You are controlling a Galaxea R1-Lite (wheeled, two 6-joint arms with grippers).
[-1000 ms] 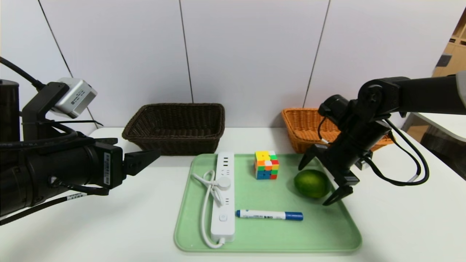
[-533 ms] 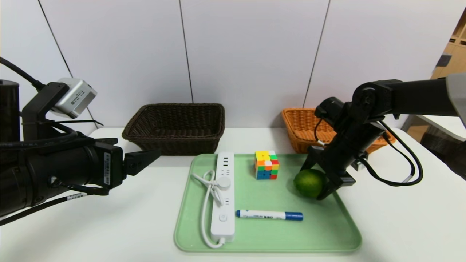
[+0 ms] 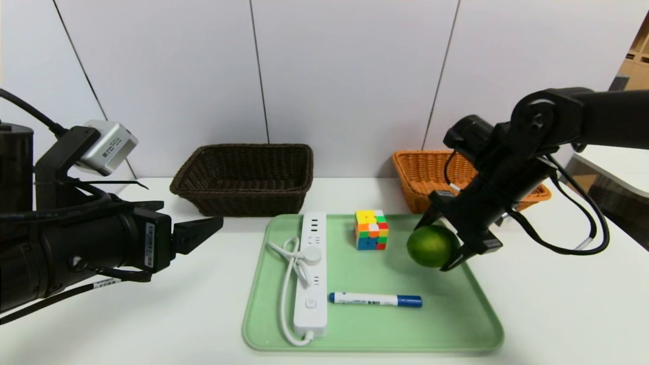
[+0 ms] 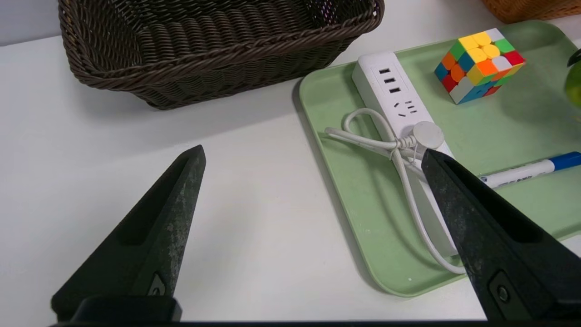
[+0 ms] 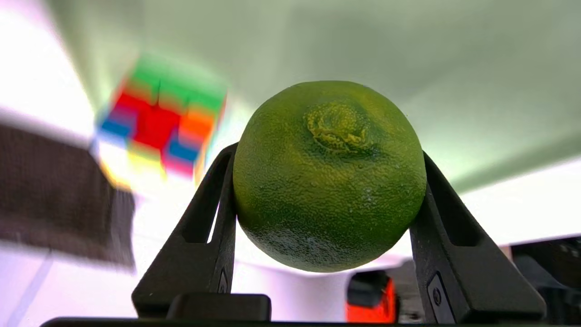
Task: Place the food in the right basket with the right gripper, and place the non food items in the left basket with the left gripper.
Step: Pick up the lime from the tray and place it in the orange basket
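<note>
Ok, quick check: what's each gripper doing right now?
Left gripper: open, holding nothing, parked left of the tray.
Right gripper: closed on the lime, just above the tray.

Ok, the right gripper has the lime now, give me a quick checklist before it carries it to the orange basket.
1. Grip: right gripper shut on the lime, a finger on each side: ok.
2. Lift: lime looks raised off the green tray: ok, though clearance over the basket rim: cannot tell.
3. Target: orange basket behind the tray, its visible part empty: ok; the rest is hidden by the arm.
4. Path: puzzle cube stands beside the lime, away from the basket: ok.
5. Left gripper open, parked over the table, clear of the route: ok.
</note>
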